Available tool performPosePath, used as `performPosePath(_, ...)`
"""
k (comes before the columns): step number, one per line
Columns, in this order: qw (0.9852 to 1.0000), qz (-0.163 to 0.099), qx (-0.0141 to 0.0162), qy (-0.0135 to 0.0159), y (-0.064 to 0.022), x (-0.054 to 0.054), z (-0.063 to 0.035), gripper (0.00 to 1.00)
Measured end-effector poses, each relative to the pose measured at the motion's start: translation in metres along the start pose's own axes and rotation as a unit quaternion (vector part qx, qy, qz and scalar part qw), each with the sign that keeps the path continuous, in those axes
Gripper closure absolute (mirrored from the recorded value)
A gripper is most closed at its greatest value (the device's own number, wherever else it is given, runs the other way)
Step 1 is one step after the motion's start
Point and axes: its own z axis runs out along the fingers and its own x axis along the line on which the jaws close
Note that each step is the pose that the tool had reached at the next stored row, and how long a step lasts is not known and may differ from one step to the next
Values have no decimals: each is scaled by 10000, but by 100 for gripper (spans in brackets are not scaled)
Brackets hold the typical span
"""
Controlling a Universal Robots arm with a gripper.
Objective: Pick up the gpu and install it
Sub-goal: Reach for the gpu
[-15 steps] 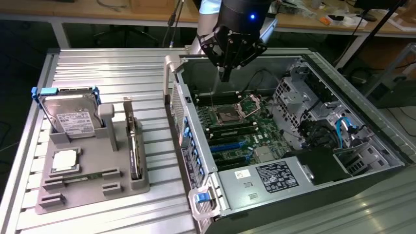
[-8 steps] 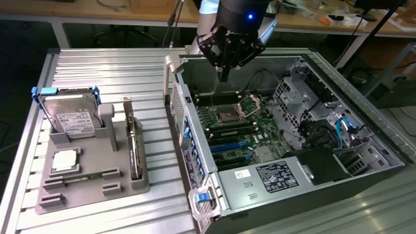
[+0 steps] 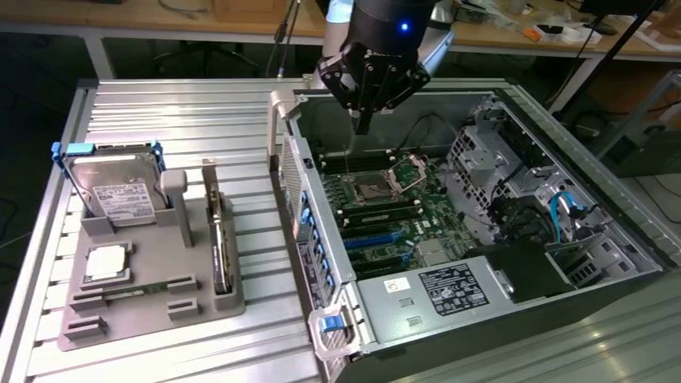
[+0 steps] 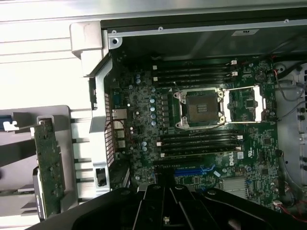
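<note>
The gpu [image 3: 218, 239] stands edge-on in a slot of the grey holder [image 3: 149, 315], on the exterior view's left, with its silver bracket at the far end. The wrist view shows the gpu [image 4: 48, 167] as a green board standing beside the case wall. My gripper [image 3: 362, 124] hangs above the far end of the open computer case [image 3: 319, 239], well away from the gpu. Its black fingers are shut with nothing between them. In the wrist view the gripper [image 4: 163, 199] points down at the motherboard [image 4: 144, 120], near the blue slot [image 4: 194, 170].
In the holder also sit a hard drive with a blue frame [image 3: 112, 187], a square processor chip [image 3: 107, 262] and a slim memory stick [image 3: 133, 291]. The case holds an open processor socket [image 4: 200, 108], cables, drive cages and a power supply [image 3: 447, 291]. The table is ribbed metal.
</note>
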Motion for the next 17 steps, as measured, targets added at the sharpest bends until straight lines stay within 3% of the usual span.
performPosePath(17,10000,-1,0,0,-10,137,-4,89)
